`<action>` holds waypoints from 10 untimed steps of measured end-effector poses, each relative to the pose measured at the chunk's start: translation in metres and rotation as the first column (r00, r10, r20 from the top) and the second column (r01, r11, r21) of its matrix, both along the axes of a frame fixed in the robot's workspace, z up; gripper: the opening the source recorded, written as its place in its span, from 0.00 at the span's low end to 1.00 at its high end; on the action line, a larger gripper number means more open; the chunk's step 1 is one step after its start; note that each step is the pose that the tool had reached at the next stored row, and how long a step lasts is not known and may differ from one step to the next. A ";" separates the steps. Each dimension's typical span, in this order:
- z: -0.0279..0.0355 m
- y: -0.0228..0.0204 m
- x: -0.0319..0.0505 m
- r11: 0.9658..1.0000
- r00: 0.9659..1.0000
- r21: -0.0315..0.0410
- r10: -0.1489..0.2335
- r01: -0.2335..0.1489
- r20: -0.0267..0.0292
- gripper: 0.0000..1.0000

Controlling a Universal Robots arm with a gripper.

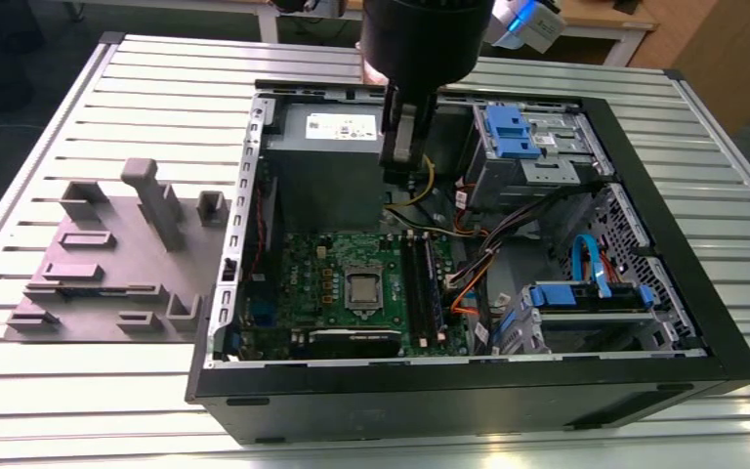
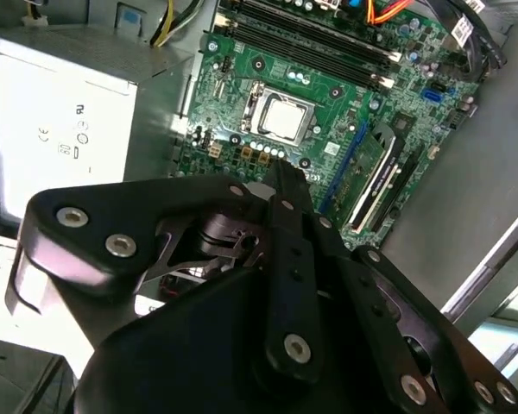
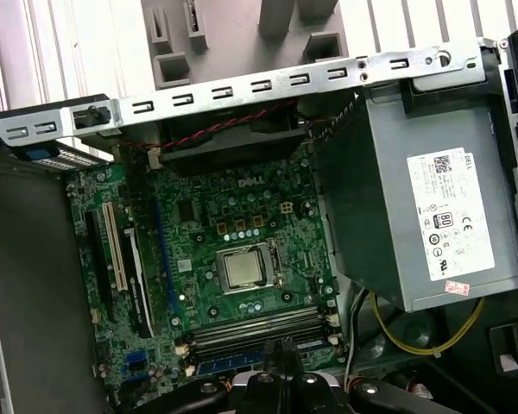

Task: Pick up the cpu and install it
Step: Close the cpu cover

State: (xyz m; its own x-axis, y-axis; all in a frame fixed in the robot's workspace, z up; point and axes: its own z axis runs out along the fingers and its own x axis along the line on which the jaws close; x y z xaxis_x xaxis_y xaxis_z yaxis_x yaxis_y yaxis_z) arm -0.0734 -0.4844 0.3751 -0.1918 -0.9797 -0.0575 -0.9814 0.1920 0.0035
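Cpu lay in the motherboard socket. Gripper, jaws together and empty, hung at its 12 o'clock beside the power supply. Risk: chip possibly not seated flat, so any push could bend socket pins.

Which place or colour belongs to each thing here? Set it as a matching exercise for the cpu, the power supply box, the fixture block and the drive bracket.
1. cpu
2. power supply box
3. fixture block
4. drive bracket

A. blue, inside the case, toward the exterior view's right
B. grey, on the slatted table outside the case, at the exterior view's left
C. silvery, lying on the green board, near its middle
D. grey metal with a white label, inside the case beside the board

Pairs: 1-C, 2-D, 3-B, 4-A.
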 end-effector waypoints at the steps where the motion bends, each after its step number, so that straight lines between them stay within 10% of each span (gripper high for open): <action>1: 0.0000 0.0000 0.0000 1.000 1.000 0.000 0.000 0.000 0.000 0.10; 10: -0.0089 0.0000 0.0001 0.997 0.997 0.000 0.083 -0.083 -0.009 0.10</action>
